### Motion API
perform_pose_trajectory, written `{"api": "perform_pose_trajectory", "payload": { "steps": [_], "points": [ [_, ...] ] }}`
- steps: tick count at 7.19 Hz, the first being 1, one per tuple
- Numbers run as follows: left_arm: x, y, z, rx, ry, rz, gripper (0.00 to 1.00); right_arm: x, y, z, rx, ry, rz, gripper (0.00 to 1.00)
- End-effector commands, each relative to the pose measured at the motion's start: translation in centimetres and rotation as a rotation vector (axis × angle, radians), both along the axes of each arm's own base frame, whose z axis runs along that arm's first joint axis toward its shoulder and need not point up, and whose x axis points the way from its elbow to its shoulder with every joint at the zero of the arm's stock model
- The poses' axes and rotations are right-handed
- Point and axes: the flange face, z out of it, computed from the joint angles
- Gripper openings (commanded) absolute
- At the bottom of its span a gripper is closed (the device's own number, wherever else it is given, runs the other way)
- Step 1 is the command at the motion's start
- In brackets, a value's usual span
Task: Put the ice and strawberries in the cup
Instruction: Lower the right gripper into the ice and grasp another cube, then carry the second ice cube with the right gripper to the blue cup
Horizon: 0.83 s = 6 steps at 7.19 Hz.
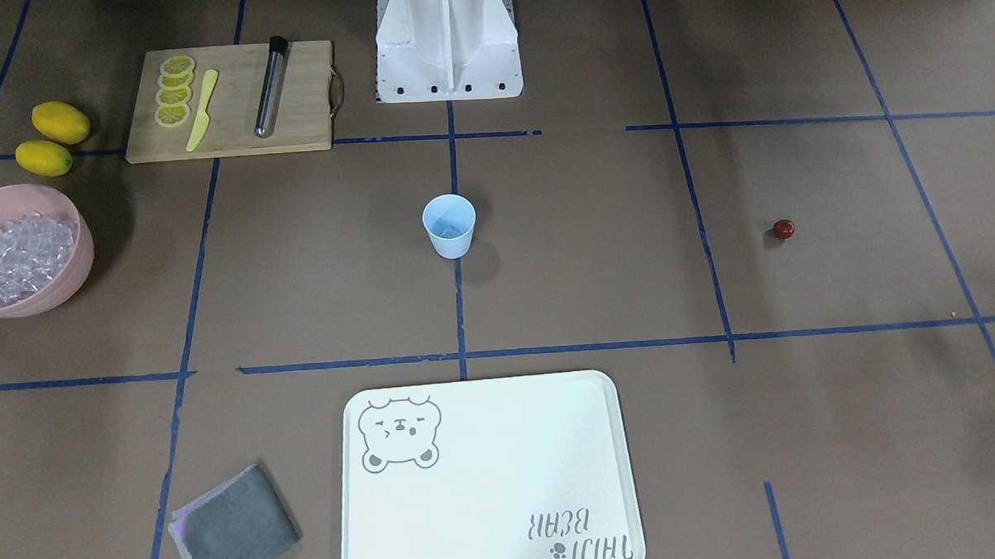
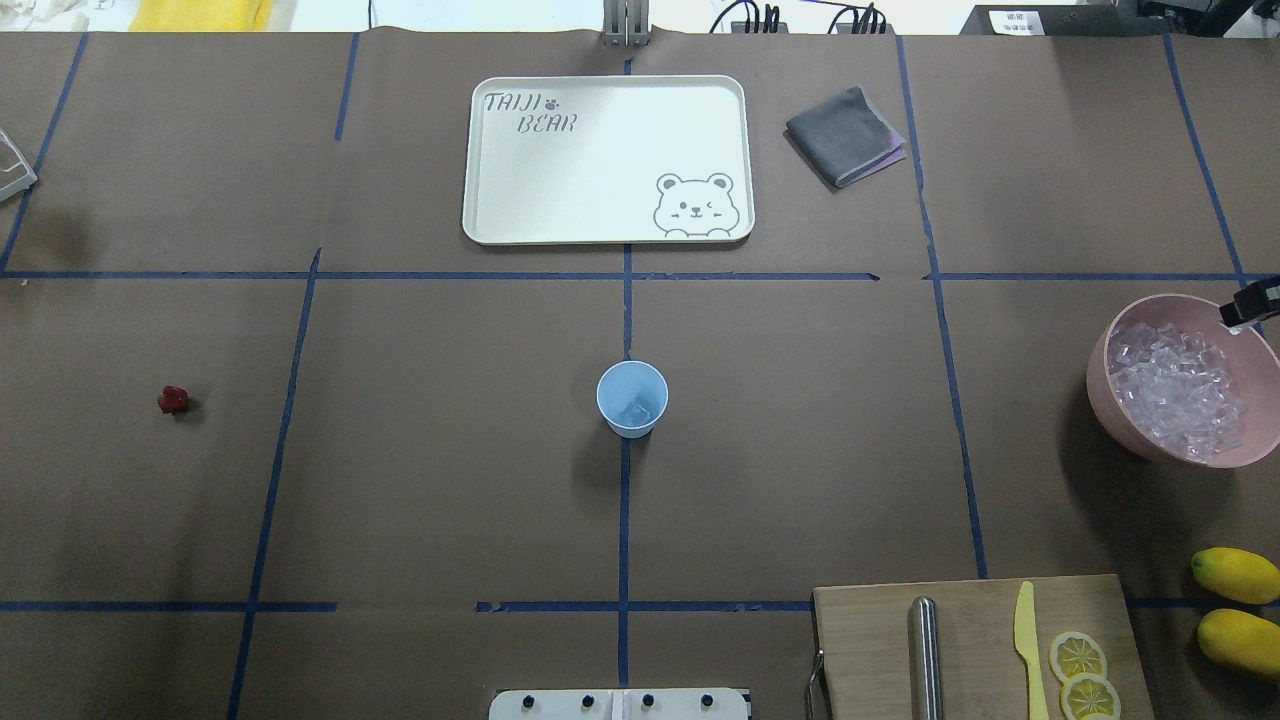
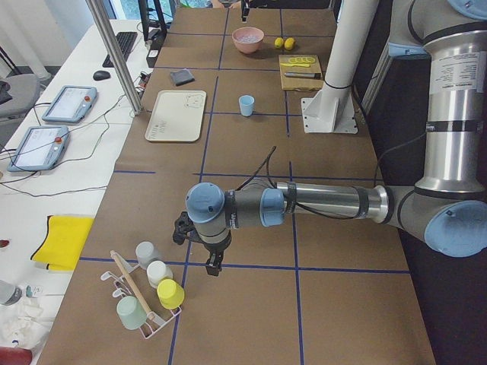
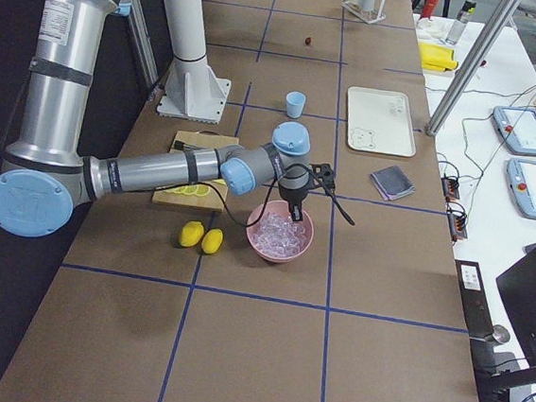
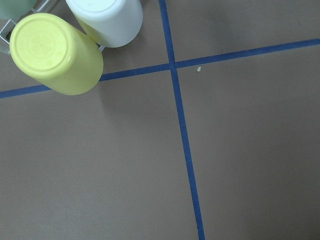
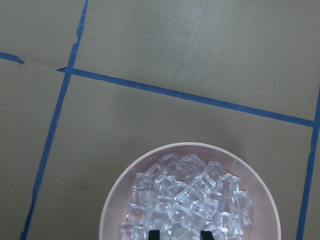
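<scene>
Right gripper (image 6: 180, 234) hangs over the pink bowl (image 6: 190, 147), fingertips closed on an ice cube, ice (image 6: 185, 195) directly beneath. Cup (image 2: 632, 398) stands upright at centre, well apart to the bowl's left, with bare table (image 2: 800, 450) between them. Strawberry (image 2: 173, 400) lies far left, nearer the left gripper (image 3: 212, 265), whose jaw state cannot be told.

A white tray (image 2: 600, 170) lies near a grey cloth (image 2: 845, 137); two lemons (image 1: 61, 123) sit beside the cutting board (image 1: 301, 96)
</scene>
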Motion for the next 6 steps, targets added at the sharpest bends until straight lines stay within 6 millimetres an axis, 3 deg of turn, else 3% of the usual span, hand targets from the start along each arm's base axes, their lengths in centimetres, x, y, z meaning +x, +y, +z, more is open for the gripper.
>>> {"api": "perform_pose_trajectory", "payload": {
  "steps": [1,3,4,6],
  "points": [
    [0.0,0.0,0.0,-0.001,0.000,0.000,1.00,-2.0,-0.7,-3.6,0.006,-0.004,-0.030,0.00],
    [0.0,0.0,0.0,0.000,0.000,0.000,1.00,-6.8,-2.5,-8.3,0.009,-0.006,-0.098,0.01],
    [0.0,0.0,0.0,-0.001,0.000,0.000,1.00,-10.3,-3.0,-12.3,-0.022,-0.025,-0.087,0.01],
    [0.0,-0.1,-0.1,0.003,0.000,0.000,1.00,-18.5,-1.6,-18.0,-0.069,-0.067,-0.068,0.01]
  ]
}}
